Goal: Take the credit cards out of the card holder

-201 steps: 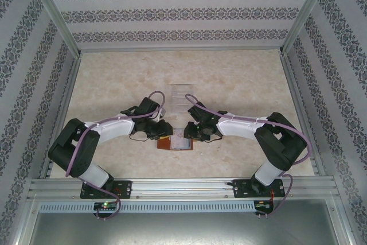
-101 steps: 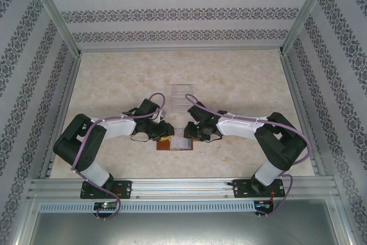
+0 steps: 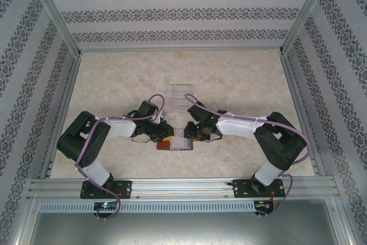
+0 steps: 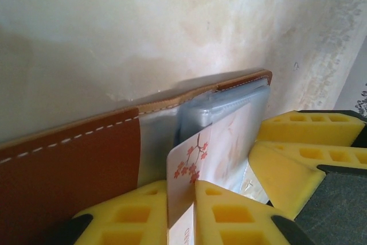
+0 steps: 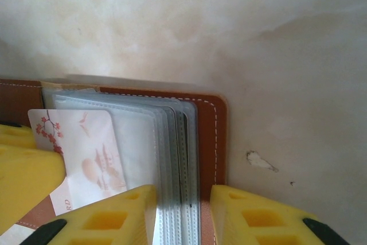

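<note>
The reddish-brown card holder (image 3: pixel 174 143) lies open on the table between both grippers. Its stitched leather cover (image 4: pixel 69 159) and clear inner sleeves (image 5: pixel 169 142) show close up. A white credit card (image 4: pixel 186 162) printed with red blossoms sticks partway out of a sleeve. My left gripper (image 4: pixel 181 190) is closing on that card's edge. The same card (image 5: pixel 86 147) shows in the right wrist view. My right gripper (image 5: pixel 182 193) is partly open around the stack of sleeves and the cover's right edge. Any other cards are hidden inside the sleeves.
A clear plastic tray (image 3: pixel 183 97) sits on the beige table just beyond the card holder. Both arms meet at the table's near centre. Patterned walls and metal frame rails (image 3: pixel 57 21) close in the workspace on three sides.
The left gripper's fingers are closing onto the blossom card, and the left arm's elbow has shifted right toward the holder. The right arm and the card holder have stayed put.
</note>
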